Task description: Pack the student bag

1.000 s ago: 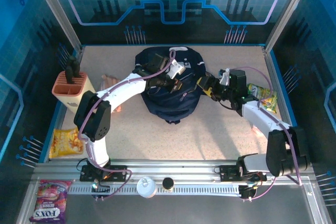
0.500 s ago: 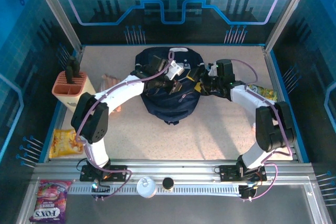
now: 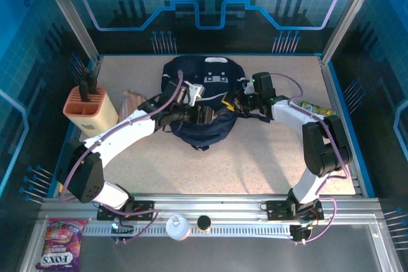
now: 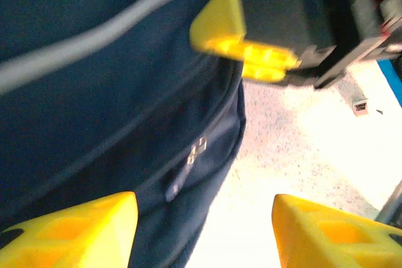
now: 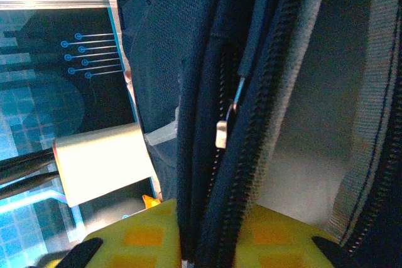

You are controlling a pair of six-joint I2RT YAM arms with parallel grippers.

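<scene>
Since the large navy striped fabric backpack (image 3: 205,130) at the middle of the surface (image 3: 268,157) looks soft and floppy, its zipper edge (image 5: 217,186) seems the best hold. My right gripper (image 5: 213,233) pinches that edge; my left gripper (image 4: 204,218) hangs over the bag, fingers apart.

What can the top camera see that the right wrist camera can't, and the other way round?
Top camera: the whole bag lying on the table, a candy bag at the front left, and a snack packet on the right.
Right wrist camera: very close up, the zip teeth and a small zip pull, with the right hand pinching the bag's fabric.
Both: the bag, and what looks like the same pale holder off to its side.
</scene>
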